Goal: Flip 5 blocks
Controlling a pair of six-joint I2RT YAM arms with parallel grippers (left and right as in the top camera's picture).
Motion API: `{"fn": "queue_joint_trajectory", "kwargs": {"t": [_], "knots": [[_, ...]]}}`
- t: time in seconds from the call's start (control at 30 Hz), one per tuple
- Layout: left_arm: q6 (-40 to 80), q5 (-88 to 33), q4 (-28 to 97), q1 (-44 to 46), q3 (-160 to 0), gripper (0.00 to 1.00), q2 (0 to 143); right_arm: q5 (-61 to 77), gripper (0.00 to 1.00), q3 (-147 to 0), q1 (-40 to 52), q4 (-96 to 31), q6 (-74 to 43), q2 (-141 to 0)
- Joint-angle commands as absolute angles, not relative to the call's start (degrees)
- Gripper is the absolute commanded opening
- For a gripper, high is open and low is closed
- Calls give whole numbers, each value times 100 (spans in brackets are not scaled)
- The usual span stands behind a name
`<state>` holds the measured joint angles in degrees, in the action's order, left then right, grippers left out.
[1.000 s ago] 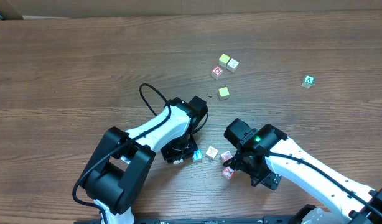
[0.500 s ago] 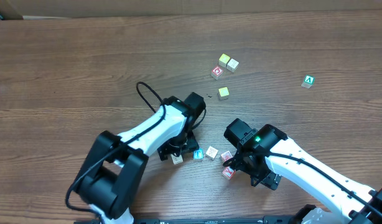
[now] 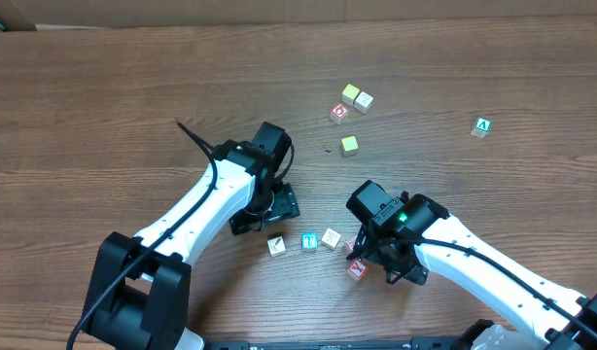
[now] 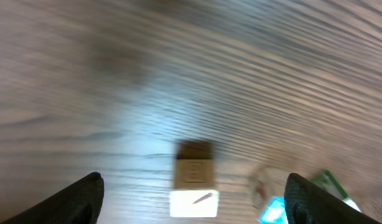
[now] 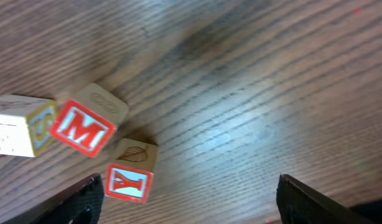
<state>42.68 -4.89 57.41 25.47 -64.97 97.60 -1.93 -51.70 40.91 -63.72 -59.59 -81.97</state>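
Height gives the overhead camera the whole layout: 5 small blocks lie in a loose line near the front of the table (image 3: 104, 87), between the 2 arms. From left to right they are the white block (image 3: 276, 245), the teal block (image 3: 309, 240) and the pale block (image 3: 331, 237). Then comes the M block (image 3: 352, 246), half tucked under the right arm, with the Y block (image 3: 356, 269) just in front of it. The left gripper (image 3: 264, 214) hangs just behind the white block and apart from it, jaws spread and empty. The right gripper (image 3: 384, 262) hovers beside the M and Y blocks, jaws also wide with nothing between them.

From up there the prints are only coloured specks. The right wrist camera reads them. It shows a white M on a red face, sitting at a tilt, and a red Y on a pale face with a red border. Both blocks show plain wooden sides with faint engraved marks, and the pale block sits just beside the M at the left edge. The left wrist camera is blurred, yet it catches the white block's top with a thin dark slash, a wooden side facing the lens and a corner of teal at lower right.

Farther back, well apart from the line, sit a yellow cube (image 3: 350, 93) touching a cream cube (image 3: 364, 100), a red-ringed cube (image 3: 339, 113) and a second yellow cube (image 3: 349, 144). A green cube (image 3: 482, 126) lies alone off to the right. The table is brown wood grain, with a pale strip (image 3: 279, 8) along its far edge.
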Motion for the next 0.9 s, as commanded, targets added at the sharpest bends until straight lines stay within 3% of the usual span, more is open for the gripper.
{"fn": "queue_joint_trajectory", "kwargs": {"t": [0.0, 0.1, 0.23, 0.33, 0.4, 0.43, 0.5, 0.57, 0.87], "knots": [[3457, -1253, 5566, 2635, -6477, 79, 9653, -298, 89, -5301, 4073, -6254, -5826, -8134], [3376, -1459, 5524, 2700, -6477, 72, 9655, -296, 89, -5304, 4066, -6226, -5828, -8134], [3291, -1601, 5527, 2786, -6475, 71, 9668, -303, 89, -5413, 3916, -6396, -5826, -8134], [3297, -1592, 5502, 2821, -6475, 45, 9684, -294, 87, -5555, 3671, -6578, -5774, -8134], [3301, -1590, 5446, 2821, -6475, 34, 9721, -292, 82, -5612, 3479, -6632, -5618, -8134], [3304, -1588, 5409, 2821, -6475, 34, 9745, -272, 82, -5612, 3391, -6628, -5520, -8134], [3354, -1614, 5310, 2821, -6475, 47, 9795, -200, 81, -5612, 3242, -6632, -5277, -8134], [3363, -1662, 5221, 2829, -6475, 53, 9852, -119, 81, -5612, 3155, -6635, -5172, -8134], [3474, -1745, 5183, 3240, -6475, 53, 10012, -95, 82, -5612, 3109, -6626, -5133, -8134]]}}
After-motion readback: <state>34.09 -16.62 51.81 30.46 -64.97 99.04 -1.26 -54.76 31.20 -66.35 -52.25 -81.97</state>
